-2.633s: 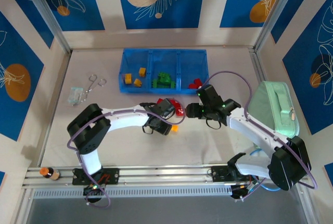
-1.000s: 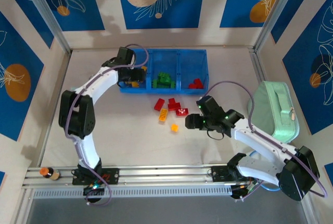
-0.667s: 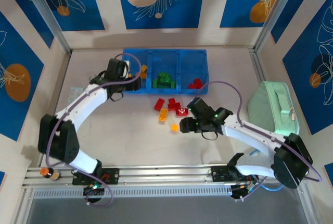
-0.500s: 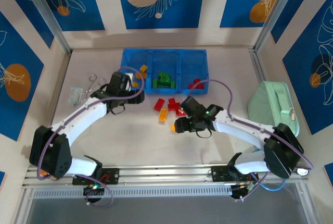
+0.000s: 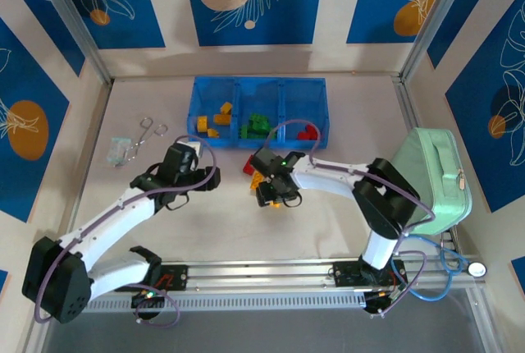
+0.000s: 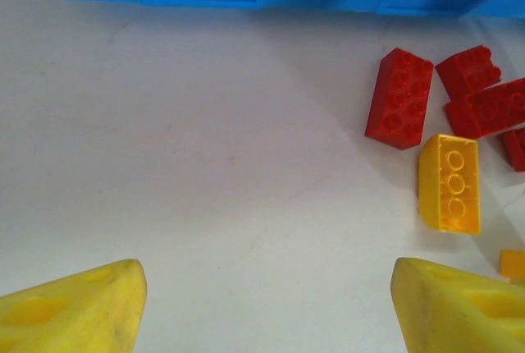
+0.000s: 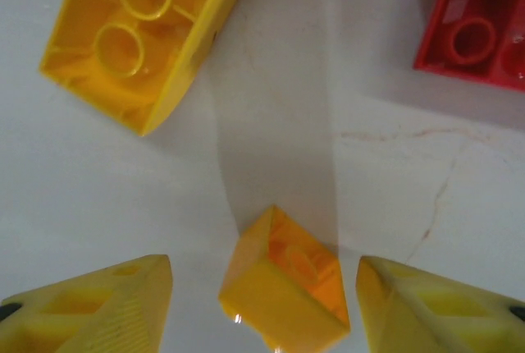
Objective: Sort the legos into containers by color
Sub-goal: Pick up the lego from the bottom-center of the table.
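Squarely between the jaws of the half-open right gripper (image 7: 268, 291), a small orange lego (image 7: 283, 279)

Top view: high, from the near edge, over the whole table (image 5: 328, 230); wrist views: close above it, facing down, apparently sharing one yellow brick (image 6: 448, 182).
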Controlling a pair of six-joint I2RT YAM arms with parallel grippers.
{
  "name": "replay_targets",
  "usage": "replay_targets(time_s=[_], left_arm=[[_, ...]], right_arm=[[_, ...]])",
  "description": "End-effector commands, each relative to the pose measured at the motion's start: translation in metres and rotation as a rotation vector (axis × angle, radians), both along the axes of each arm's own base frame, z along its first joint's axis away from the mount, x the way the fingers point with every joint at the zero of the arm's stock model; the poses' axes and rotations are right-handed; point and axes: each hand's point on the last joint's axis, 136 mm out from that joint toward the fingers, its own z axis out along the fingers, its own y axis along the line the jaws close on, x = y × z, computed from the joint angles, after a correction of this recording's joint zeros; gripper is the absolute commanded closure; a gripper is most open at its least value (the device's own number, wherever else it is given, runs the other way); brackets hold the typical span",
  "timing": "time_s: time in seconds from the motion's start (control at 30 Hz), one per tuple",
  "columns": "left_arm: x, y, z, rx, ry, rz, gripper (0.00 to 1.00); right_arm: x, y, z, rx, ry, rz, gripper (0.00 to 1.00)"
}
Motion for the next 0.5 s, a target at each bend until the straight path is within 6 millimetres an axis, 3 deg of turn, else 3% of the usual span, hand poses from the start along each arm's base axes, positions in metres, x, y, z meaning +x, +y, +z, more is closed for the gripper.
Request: replay_targets(time_s=[0.0,0.23,0.47], left_arm=[[-0.005,0.005,0.002,-0.002,-0.012,0.027,0.22],[-0.007,0.011,0.018,-0.009,-0.063,0.041,0.22],[-0.013,0.019,0.043,-0.03,-0.127,0.066,0.23]], right_arm=[[-0.002,-0.009,-0.004,-0.105,0.018,0.005,0.42],[-0.006,-0.008,-0.006,-0.148,0.019,0.008,0.57],[-0.005,0.001,0.01,-0.132,-0.014,0.011,0.73]])
